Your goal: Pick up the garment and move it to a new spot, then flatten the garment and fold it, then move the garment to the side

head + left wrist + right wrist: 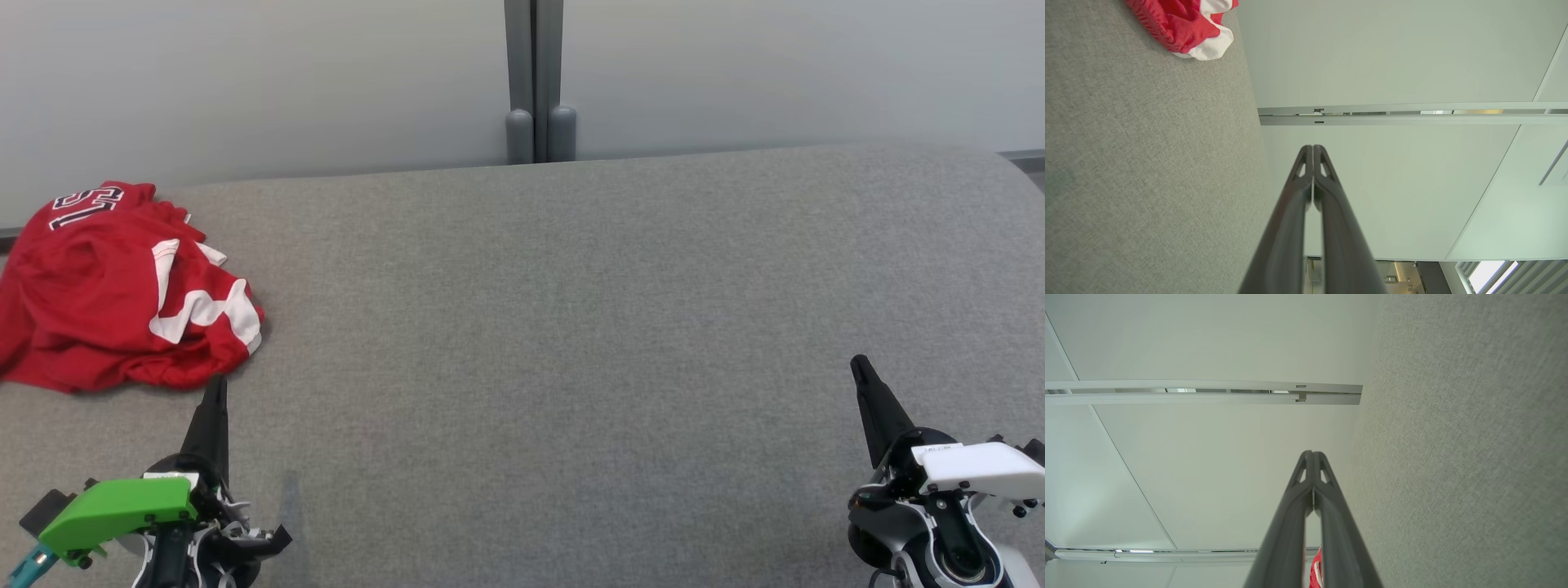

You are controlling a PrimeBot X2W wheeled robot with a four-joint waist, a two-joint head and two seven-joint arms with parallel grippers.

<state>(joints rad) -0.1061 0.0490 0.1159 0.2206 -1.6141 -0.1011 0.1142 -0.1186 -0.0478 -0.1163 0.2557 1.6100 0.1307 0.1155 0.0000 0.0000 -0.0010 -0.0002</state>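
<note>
The garment is a red jersey with white trim and lettering, crumpled in a heap at the far left of the grey felt table. My left gripper stands shut at the lower left, its tip just short of the heap's near edge, holding nothing. A corner of the garment lies at the top left of the left wrist view, beyond the shut left gripper. My right gripper is shut and empty at the lower right, far from the cloth; in its wrist view the right gripper has its fingertips pressed together.
A pale partition wall with a grey vertical post rises right behind the table's far edge. The grey felt runs wide between the two arms. The table's right corner curves away at the far right.
</note>
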